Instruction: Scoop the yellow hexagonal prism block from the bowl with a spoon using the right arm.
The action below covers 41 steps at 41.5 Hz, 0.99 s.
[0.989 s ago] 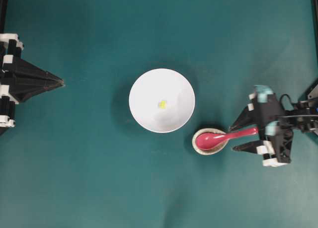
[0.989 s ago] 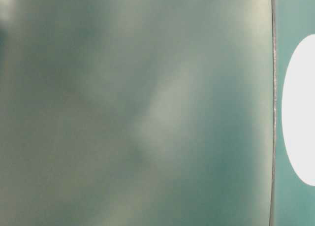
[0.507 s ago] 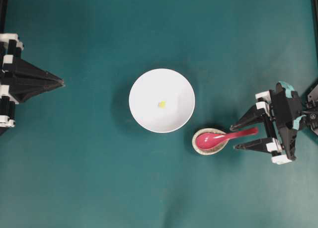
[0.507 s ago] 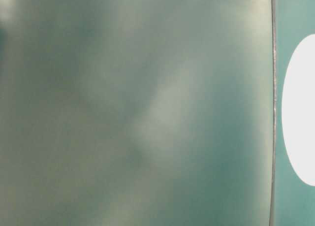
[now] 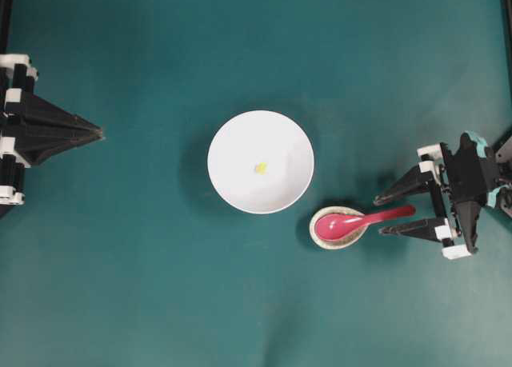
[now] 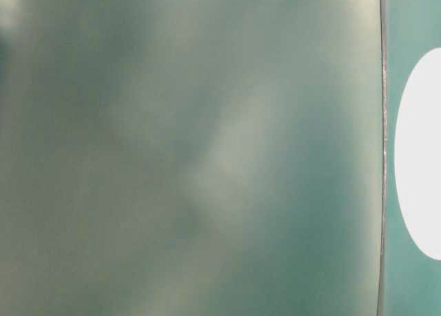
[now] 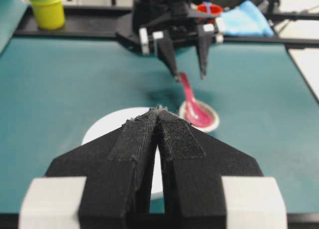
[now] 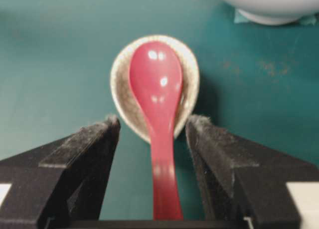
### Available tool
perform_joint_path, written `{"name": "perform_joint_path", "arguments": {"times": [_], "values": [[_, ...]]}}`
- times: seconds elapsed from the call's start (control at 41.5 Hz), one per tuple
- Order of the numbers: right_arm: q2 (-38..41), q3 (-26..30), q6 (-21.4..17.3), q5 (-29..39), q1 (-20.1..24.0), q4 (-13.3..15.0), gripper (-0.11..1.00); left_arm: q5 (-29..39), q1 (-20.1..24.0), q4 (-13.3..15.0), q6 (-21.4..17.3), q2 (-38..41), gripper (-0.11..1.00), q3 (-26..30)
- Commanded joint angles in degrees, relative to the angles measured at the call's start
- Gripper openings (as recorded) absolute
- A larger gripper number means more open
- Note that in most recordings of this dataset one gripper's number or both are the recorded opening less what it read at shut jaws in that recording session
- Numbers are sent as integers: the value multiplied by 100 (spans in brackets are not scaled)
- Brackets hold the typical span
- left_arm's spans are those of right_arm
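Overhead view: The white bowl (image 5: 261,161) sits at the centre of the green table (image 5: 160,287). The small yellow block (image 5: 260,168) lies inside the bowl, close to its middle. Just beside the bowl, to its lower right, a speckled beige rest (image 5: 338,227) holds the scoop of the pink-red spoon (image 5: 362,220); the handle points right. The right claw (image 5: 390,214) is released, jaws spread wide, one finger on each side of the handle tip without touching it. At the left edge, well apart from the bowl, the left claw (image 5: 98,131) is clenched to a point and grasps nothing.

Table-level view: The picture is mostly a blurred grey-green surface. Part of the bowl (image 6: 418,154) shows at the right edge. No claw can be made out.

Left wrist view: The left claw (image 7: 159,111) is in the foreground with its fingers pressed together. Beyond it are the bowl (image 7: 107,129), the spoon (image 7: 191,102) in the rest (image 7: 213,121), and the right claw (image 7: 189,78) with open jaws above the handle end.

Right wrist view: The spoon (image 8: 157,102) lies with its scoop in the rest (image 8: 121,84) and its handle running between the open fingers (image 8: 84,154) of the right claw (image 8: 152,120), with clear gaps on both sides. The base of the bowl (image 8: 269,4) shows at the top right.
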<state>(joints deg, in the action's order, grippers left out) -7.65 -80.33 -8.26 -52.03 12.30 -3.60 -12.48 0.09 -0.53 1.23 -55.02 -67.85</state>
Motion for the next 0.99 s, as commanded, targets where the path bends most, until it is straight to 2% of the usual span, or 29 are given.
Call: {"name": "perform_joint_path", "arguments": {"times": [0.0, 0.483, 0.748, 0.965], "values": [[141, 18, 18, -211, -18, -9, 60, -26, 18, -18, 9, 62, 0, 141], [1081, 88, 299, -861, -18, 9, 59, 9, 18, -18, 0, 62, 0, 141], [1107, 62, 422, -940, -18, 18, 54, 18, 9, -18, 0, 62, 0, 132], [1107, 70, 466, -940, -18, 18, 43, 18, 18, -18, 0, 62, 0, 132]]}}
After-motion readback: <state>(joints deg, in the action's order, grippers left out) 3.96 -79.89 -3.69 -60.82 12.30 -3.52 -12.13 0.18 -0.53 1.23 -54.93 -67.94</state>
